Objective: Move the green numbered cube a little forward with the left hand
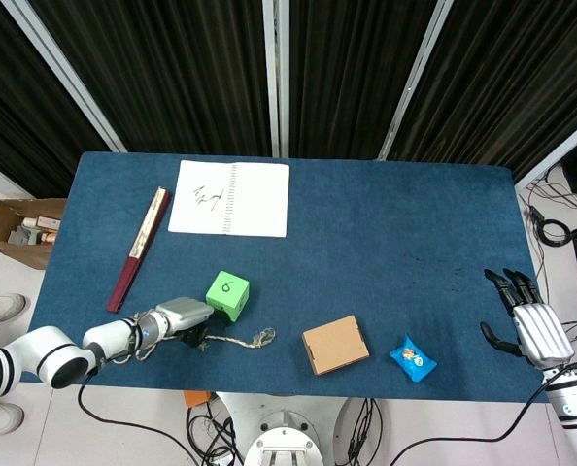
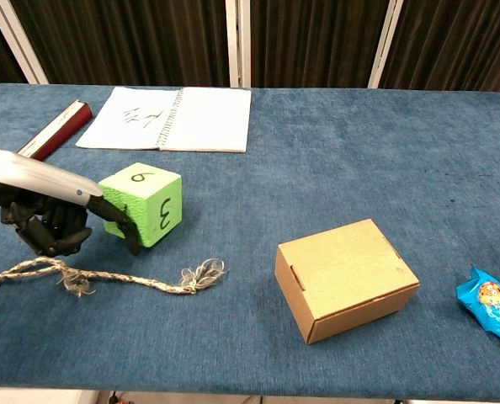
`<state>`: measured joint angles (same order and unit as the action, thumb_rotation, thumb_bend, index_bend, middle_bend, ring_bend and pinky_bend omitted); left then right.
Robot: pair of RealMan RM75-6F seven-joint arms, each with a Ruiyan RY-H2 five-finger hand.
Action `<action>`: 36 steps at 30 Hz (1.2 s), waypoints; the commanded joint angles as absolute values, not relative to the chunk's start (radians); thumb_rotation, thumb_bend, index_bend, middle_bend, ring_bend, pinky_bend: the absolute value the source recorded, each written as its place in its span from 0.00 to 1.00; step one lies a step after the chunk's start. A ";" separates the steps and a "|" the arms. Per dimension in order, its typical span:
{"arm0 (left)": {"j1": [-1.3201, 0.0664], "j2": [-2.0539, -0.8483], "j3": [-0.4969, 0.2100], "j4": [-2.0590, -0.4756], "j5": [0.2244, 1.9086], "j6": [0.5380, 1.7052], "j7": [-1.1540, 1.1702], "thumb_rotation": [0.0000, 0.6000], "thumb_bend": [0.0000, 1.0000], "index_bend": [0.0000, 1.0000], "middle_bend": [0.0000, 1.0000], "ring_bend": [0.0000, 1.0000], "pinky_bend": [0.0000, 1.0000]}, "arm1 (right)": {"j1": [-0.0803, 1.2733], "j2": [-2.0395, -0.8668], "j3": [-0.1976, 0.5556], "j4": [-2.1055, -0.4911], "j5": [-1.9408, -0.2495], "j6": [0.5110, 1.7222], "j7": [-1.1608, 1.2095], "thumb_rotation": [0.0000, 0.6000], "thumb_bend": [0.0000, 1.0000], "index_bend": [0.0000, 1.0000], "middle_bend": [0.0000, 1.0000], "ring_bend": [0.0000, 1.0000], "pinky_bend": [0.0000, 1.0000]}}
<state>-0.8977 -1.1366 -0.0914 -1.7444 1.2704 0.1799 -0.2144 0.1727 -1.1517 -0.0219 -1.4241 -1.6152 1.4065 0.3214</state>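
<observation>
A: Progress? The green numbered cube (image 2: 143,208) sits on the counter (image 2: 334,160) toward the left side, nearer the robot than the notebook (image 2: 170,118), just beyond the frayed rope (image 2: 98,278). It lies skewed to the counter edge. I'd judge the push is in hand, not finished; there's open cloth ahead of it.

B: And the left hand (image 2: 48,210)?

A: Low at the cube's near-left corner. One fingertip (image 2: 133,242) touches the cube's side; the rest are curled under the palm. Nothing grasped, so a nudge, not a grip.

B: Right hand (image 1: 525,323)?

A: Far right edge of the counter in the head view, fingers spread, holding nothing, well apart from the snack packet (image 1: 413,358) and cardboard box (image 1: 335,344).
</observation>
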 commanded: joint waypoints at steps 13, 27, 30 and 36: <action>-0.933 -1.170 -0.078 -1.717 1.245 0.204 -0.225 0.97 0.80 0.12 0.92 0.97 1.00 | 0.169 -1.152 -0.022 -1.426 -1.612 1.405 0.320 1.00 0.32 0.04 0.16 0.00 0.02; -0.922 -1.070 -0.002 -1.794 1.242 0.235 -0.189 0.97 0.80 0.12 0.91 0.96 1.00 | 0.168 -1.152 -0.022 -1.421 -1.614 1.408 0.330 1.00 0.32 0.04 0.16 0.00 0.02; -0.901 -1.019 0.012 -1.829 1.247 0.274 -0.179 0.97 0.80 0.12 0.90 0.95 1.00 | 0.167 -1.151 -0.022 -1.421 -1.617 1.410 0.331 1.00 0.32 0.04 0.16 0.00 0.02; -0.746 -0.893 0.021 -1.885 1.239 0.596 -0.133 1.00 0.72 0.14 0.79 0.84 0.95 | 0.164 -1.138 -0.018 -1.431 -1.617 1.421 0.331 1.00 0.32 0.04 0.16 0.00 0.02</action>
